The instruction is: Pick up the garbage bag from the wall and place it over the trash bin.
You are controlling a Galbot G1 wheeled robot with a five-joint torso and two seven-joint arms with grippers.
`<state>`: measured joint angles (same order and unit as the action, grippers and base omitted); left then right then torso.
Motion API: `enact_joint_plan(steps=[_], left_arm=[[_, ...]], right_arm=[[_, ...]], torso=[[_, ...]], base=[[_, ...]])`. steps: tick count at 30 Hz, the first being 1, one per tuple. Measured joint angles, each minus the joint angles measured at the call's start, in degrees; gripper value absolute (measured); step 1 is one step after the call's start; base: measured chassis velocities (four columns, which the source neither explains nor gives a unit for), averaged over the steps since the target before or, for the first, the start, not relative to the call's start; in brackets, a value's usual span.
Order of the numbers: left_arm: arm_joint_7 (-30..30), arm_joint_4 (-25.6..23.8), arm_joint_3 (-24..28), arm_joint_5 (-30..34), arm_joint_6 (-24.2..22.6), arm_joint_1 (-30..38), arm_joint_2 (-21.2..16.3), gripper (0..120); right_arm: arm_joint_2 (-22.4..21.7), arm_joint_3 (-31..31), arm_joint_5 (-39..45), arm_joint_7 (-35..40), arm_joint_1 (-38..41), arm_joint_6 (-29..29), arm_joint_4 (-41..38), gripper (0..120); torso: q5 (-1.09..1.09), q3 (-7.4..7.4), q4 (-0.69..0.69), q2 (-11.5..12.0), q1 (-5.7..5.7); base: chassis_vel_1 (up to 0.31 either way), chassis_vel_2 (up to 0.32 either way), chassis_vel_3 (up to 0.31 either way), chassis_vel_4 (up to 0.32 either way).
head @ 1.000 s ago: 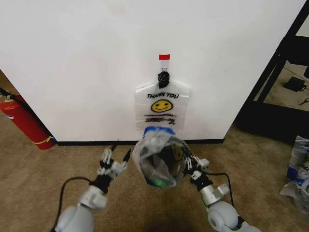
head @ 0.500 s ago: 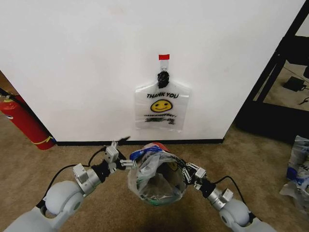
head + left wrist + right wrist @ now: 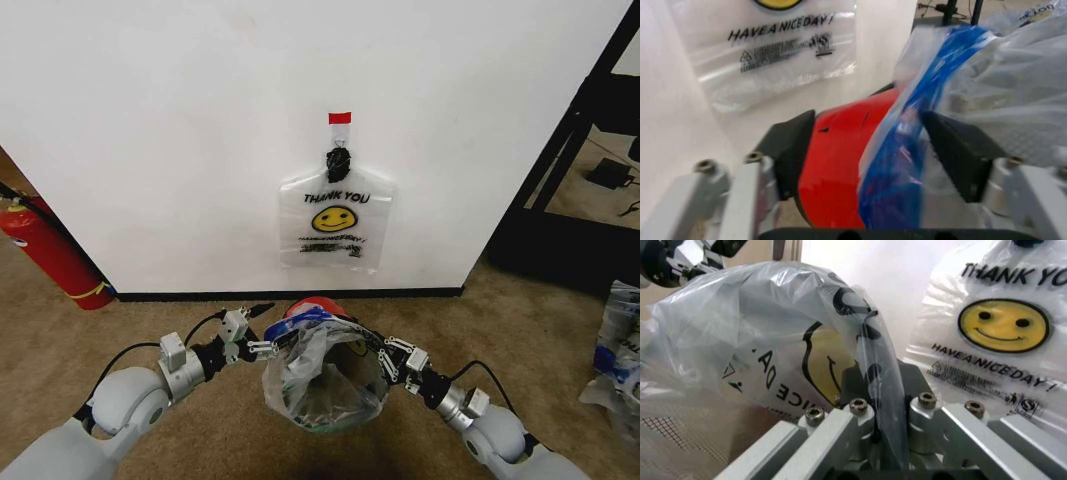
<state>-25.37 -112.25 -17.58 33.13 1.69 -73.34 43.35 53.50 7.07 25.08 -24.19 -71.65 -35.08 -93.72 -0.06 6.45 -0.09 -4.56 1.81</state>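
Right gripper (image 3: 392, 358) pinched the garbage bag (image 3: 322, 375) rim, lower centre of frame over the trash bin (image 3: 840, 165); left gripper (image 3: 250, 340) was spread around the blue edge. Film looked light, limp, slippery; grip the rim.

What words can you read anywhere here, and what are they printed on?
"THANK YOU": on the bag hanging on the wall, above its yellow smiley.
"HAVE A NICE DAY!": on that same bag, below the smiley.
Small print beside the warning triangle under that line: too small to read.
Dark lettering on the garbage bag held at the trash bin: creased and seen from the back, only part of "NICE DAY" readable.
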Motion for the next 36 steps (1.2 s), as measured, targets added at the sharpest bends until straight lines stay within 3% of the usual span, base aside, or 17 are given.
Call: enact_joint_plan(steps=[5, 7, 13, 17, 30, 36], left_arm=[[-0.29, 0.22, -0.11, 0.76, -3.04, 0.09, -0.04, 45], [-0.31, 0.22, -0.13, 0.80, -3.17, 0.09, -0.04, 43], [3.85, -0.84, -0.37, 2.34, -9.15, -0.29, 0.52, 12], [2.55, -1.92, -0.77, 3.12, -11.15, -0.58, 0.62, 1], [2.42, -3.75, -1.52, 3.17, -12.61, -0.48, 0.96, 0], [3.51, -1.87, -1.11, 0.10, -13.49, 0.33, 1.08, 0]], right_arm=[[-0.55, 0.00, 0.02, -1.43, -0.18, 0.00, -0.95, 0], [-0.56, 0.00, 0.02, -1.46, -0.19, 0.00, -0.98, 0], [-1.44, 0.60, 0.03, -2.41, -0.70, -0.16, -2.33, 0], [-1.48, 0.90, -0.18, -2.46, -0.95, -0.40, -2.44, 0], [-1.64, 0.86, -1.43, -3.88, -1.23, -1.00, -2.72, 0], [-1.72, 0.79, 0.02, -7.43, -1.09, -1.35, -2.91, 0]], torso=[[0.00, 0.00, 0.01, 0.00, 0.00], [0.00, 0.00, 0.01, 0.00, 0.00], [0.00, 0.00, 0.01, 0.00, 0.00], [0.01, 0.00, 0.01, 0.00, 0.00], [0.01, -0.01, 0.01, 0.00, 0.00], [0.00, 0.00, 0.01, 0.00, 0.00]], base=[[0.000, 0.000, 0.000, 0.000], [0.000, 0.000, 0.000, 0.000], [0.000, 0.000, 0.000, 0.000], [0.000, 0.000, 0.000, 0.000], [0.000, 0.000, 0.000, 0.000], [0.000, 0.000, 0.000, 0.000]])
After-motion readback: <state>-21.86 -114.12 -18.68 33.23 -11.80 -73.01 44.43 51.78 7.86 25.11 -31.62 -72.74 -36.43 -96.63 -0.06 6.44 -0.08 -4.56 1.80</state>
